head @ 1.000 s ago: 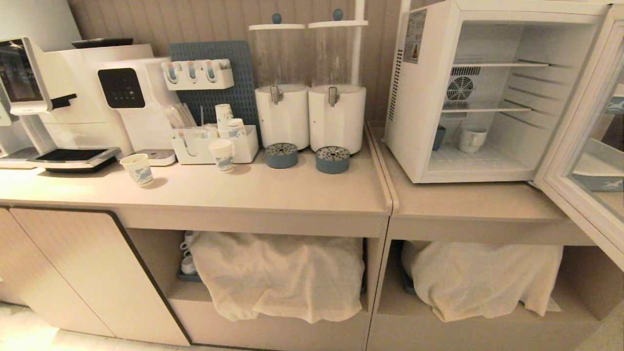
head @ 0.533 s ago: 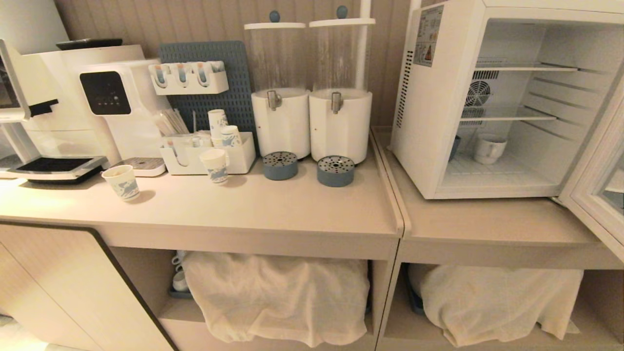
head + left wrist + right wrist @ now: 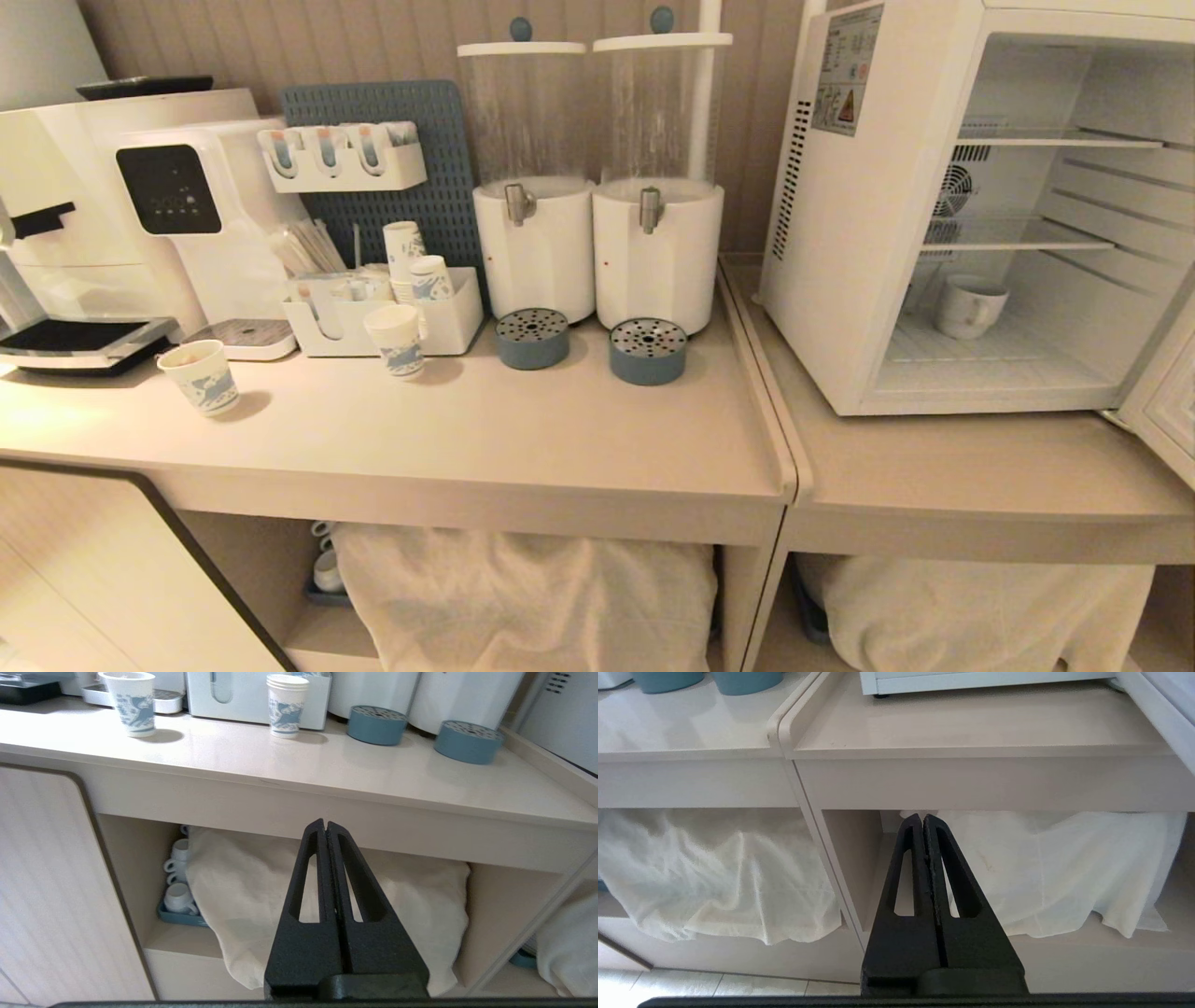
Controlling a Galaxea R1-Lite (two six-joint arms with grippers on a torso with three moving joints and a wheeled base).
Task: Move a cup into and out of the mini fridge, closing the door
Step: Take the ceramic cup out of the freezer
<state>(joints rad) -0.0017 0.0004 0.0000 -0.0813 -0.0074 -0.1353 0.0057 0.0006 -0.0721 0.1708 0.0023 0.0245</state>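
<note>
The white mini fridge (image 3: 840, 243) stands on the right counter with its inside showing. A small white cup (image 3: 969, 306) with a loop handle sits on the fridge floor under the wire shelves. The door (image 3: 1162, 411) is swung wide open, and only its edge shows at the far right. Neither arm appears in the head view. My left gripper (image 3: 325, 823) is shut and empty, held low in front of the left counter's open shelf. My right gripper (image 3: 922, 817) is also shut and empty, low before the right counter's shelf.
Two clear-topped drink dispensers (image 3: 597, 177) with blue drip cups (image 3: 646, 350) stand left of the fridge. Paper cups (image 3: 201, 375) and an organiser (image 3: 448, 322) sit near a coffee machine (image 3: 177, 205). Cloth-covered bundles (image 3: 261, 891) fill the shelves below. A raised lip (image 3: 780, 439) divides the two counters.
The whole view has shifted: the counter and fridge now look closer and larger, and more of the door has slid off the right edge. Nothing on the counter has moved.
</note>
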